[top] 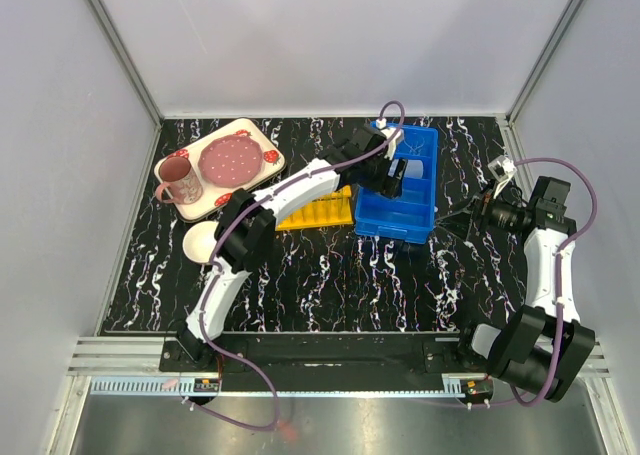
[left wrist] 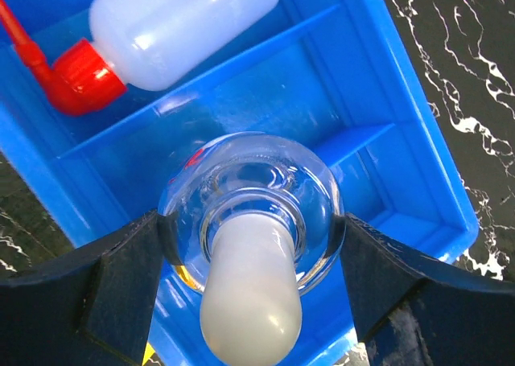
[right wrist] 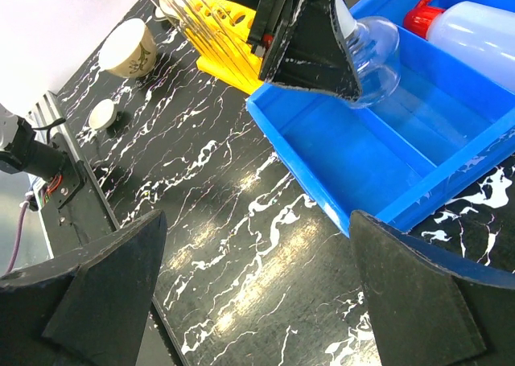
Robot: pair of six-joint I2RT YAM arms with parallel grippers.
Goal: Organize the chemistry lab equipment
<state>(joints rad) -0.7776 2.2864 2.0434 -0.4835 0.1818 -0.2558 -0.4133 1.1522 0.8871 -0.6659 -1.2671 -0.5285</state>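
My left gripper (left wrist: 251,245) is shut on the small clear glass flask (left wrist: 249,161), one finger pressed against each side of its round body. A white stopper (left wrist: 251,302) sits in its neck. The flask hangs over a middle compartment of the blue bin (left wrist: 402,133). The translucent red-capped squeeze bottle (left wrist: 177,28) lies in the compartment beyond. In the top view the left gripper (top: 392,170) is over the bin (top: 400,215), beside the yellow tube rack (top: 318,212). Thin test tubes (right wrist: 189,8) stand in the rack (right wrist: 221,36). My right gripper (right wrist: 257,217) stands open over the table, right of the bin.
A strawberry-patterned tray (top: 262,165) at the back left carries a pink mug (top: 183,180) and a plate (top: 228,159). A larger white bowl (top: 203,241) sits left of the left arm. A small white round dish (right wrist: 103,113) lies near the front rail.
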